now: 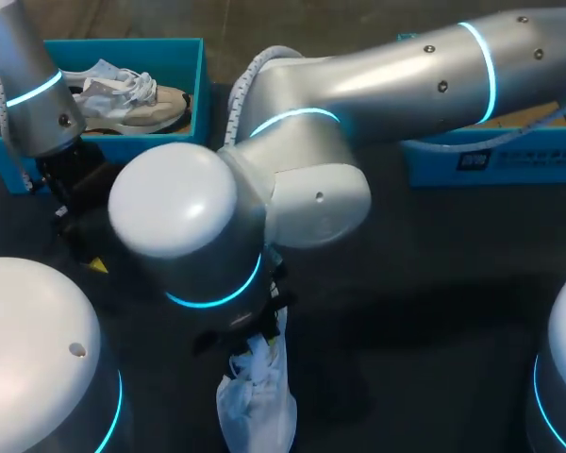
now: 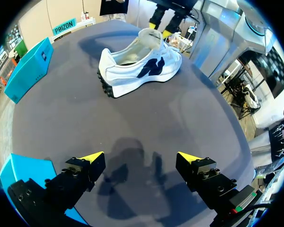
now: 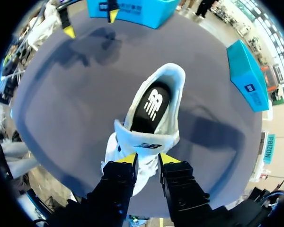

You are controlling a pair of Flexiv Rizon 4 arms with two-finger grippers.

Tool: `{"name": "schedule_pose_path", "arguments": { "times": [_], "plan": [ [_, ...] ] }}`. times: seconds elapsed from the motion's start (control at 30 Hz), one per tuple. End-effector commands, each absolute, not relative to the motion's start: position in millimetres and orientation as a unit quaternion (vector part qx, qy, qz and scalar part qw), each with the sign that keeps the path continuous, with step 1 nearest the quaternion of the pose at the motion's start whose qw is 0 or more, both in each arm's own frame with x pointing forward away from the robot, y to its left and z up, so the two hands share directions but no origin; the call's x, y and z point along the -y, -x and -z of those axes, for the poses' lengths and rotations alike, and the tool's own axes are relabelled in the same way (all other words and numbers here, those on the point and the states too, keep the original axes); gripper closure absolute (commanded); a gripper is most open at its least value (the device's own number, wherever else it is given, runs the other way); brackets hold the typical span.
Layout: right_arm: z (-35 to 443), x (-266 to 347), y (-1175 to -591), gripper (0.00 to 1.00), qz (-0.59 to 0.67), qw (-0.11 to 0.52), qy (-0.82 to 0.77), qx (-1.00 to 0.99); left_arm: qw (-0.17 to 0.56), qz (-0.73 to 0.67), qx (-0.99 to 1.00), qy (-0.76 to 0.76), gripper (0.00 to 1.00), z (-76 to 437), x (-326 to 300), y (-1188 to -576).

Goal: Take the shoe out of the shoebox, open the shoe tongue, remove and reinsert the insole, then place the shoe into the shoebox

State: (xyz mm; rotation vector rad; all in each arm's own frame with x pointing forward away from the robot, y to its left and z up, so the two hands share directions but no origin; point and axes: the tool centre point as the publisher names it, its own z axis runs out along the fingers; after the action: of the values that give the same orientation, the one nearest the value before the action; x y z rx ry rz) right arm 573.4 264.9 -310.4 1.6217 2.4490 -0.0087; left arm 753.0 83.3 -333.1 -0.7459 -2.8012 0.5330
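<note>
White shoe [image 3: 176, 82] standing on its sole on the dark table [image 1: 434, 311], close to the robot-side edge. The black insole [image 3: 151, 106] is seated inside. The right arm [image 1: 406, 75] crosses past the middle, elbow bent and wrist pointing down. The right gripper [image 3: 147, 160] pinches the raised tongue [image 3: 144, 141] between nearly closed fingers. The left gripper [image 2: 141, 158] hovers over the table in front of the teal shoebox [image 1: 151, 146], fingers spread wide and holding nothing. The shoebox holds a second shoe [image 1: 123, 94]. A wide stretch of table separates shoe and shoebox, and a teal box [image 1: 491, 168] sits at the far right.
</note>
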Motion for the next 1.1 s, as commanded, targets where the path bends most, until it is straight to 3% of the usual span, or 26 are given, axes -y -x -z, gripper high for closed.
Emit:
{"name": "schedule_pose_path", "arguments": {
  "times": [0.03,0.7,1.1],
  "plan": [
    [327.8,-259.8,-587.9,0.75,-0.032,0.073,-0.744,-0.664,0.097,-0.179,0.946,0.252,0.0,332.6,-83.8,-752.4],
    [296.3,-268.4,-565.9,0.71,-0.023,0.105,-0.738,-0.666,0.097,-0.179,0.946,0.252,0.0,332.6,-83.8,-752.4],
    [319.3,-276.4,-562.1,0.67,-0.031,0.091,-0.736,-0.671,0.097,-0.179,0.946,0.252,0.0,332.6,-83.8,-752.4]
  ]
}}
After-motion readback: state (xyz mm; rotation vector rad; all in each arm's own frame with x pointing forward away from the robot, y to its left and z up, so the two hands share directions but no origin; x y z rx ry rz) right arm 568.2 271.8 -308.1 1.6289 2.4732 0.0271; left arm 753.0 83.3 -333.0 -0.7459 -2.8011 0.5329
